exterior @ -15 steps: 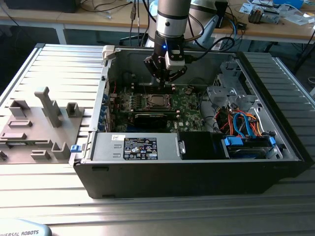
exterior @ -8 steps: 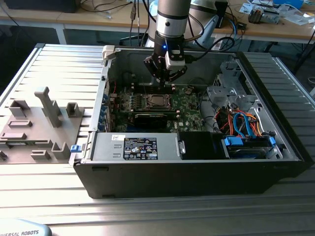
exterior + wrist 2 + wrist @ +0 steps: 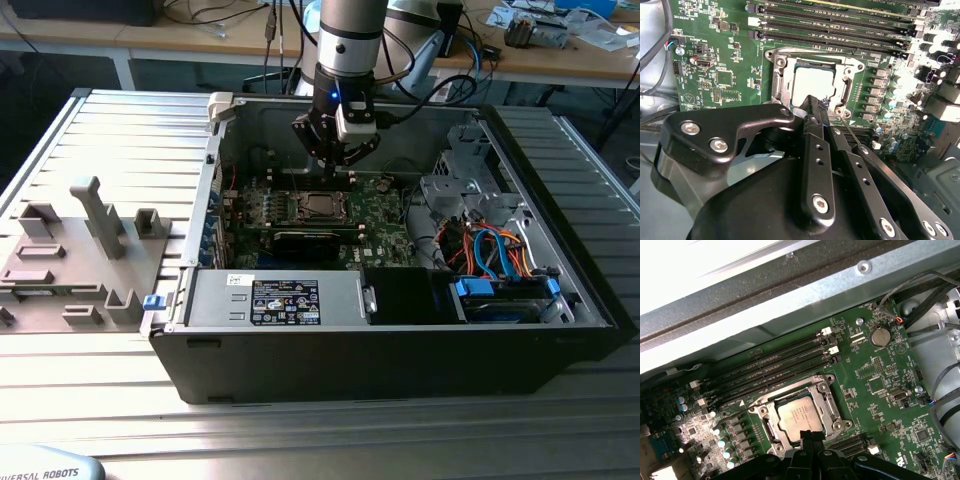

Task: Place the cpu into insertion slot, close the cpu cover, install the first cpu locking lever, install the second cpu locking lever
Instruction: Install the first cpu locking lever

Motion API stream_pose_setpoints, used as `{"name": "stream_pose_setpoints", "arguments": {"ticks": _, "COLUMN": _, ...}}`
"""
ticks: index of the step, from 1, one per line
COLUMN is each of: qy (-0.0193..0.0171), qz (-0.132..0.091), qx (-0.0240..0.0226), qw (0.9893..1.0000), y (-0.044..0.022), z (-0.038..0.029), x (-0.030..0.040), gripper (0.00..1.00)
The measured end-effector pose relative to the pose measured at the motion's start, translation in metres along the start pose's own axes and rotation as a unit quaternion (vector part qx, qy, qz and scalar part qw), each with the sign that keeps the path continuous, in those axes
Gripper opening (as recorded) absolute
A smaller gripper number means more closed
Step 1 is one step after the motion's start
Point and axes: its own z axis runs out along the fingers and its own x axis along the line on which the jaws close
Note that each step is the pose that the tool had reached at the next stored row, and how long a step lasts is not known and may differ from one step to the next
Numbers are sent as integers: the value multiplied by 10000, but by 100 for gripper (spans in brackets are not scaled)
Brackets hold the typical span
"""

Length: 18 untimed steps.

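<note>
The cpu lies flat in the insertion slot, its silvery-grey top showing through the cut-out; I also see the cpu and the cpu in the other two views. The cpu cover lies down around it as a silvery frame, as does the cpu cover. My gripper is shut, its black fingertips pressed together at the socket's edge just off the chip. A thin metal locking lever runs alongside the fingers. In the exterior view my gripper hangs over the board just behind the socket.
The green board lies inside an open black computer case. Long black card slots run beside the socket. Cables and a drive cage fill the exterior view's right. A grey fixture plate lies on the exterior view's left.
</note>
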Motion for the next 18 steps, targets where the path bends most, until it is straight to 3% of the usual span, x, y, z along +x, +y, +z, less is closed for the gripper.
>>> {"name": "stream_pose_setpoints", "arguments": {"ticks": 18, "qy": -3, "qz": -52, "qx": 0, "qw": 10000, "y": 0, "z": 0, "x": 0, "gripper": 11}}
